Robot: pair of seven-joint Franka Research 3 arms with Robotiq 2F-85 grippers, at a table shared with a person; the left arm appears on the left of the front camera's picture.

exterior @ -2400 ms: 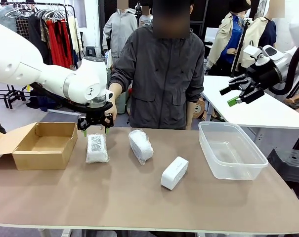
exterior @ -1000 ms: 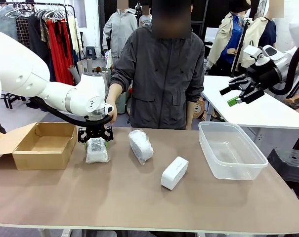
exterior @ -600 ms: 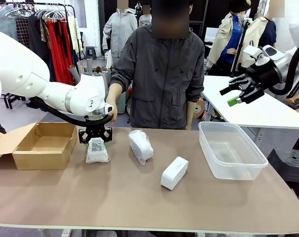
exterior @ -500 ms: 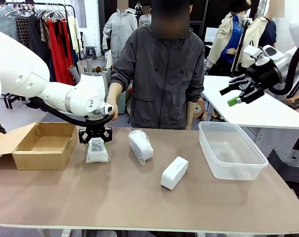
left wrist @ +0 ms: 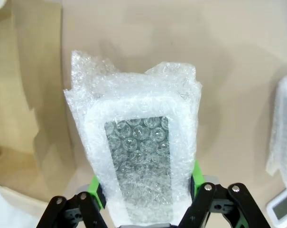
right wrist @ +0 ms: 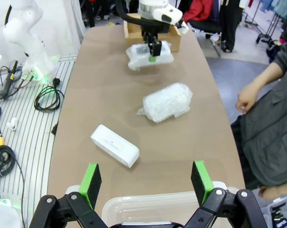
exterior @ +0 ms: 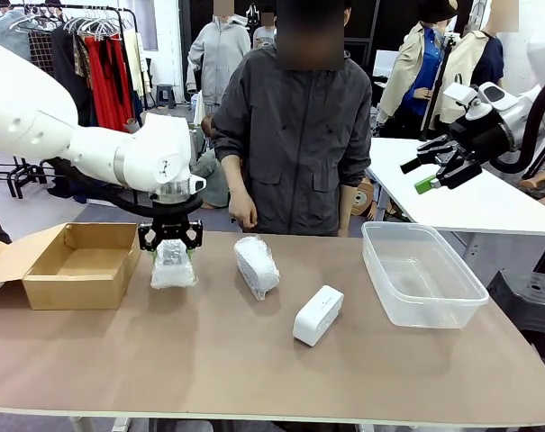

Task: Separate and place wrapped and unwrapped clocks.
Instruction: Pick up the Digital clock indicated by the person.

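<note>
My left pincer is clamping one wrapped clock near the table's far-left corner; my right pincer is hanging apart.

Front camera sits on the robot's side, facing straight across the worktop to the person at 12 o'clock, whole surface in frame. Left wrist camera is right up close, staring along the left tool at the gripped wrapped clock, worktop just behind. Right wrist camera hangs well back above the tub, looking down the worktop's length, catching that same clock at 12 o'clock, shared with both others.
</note>
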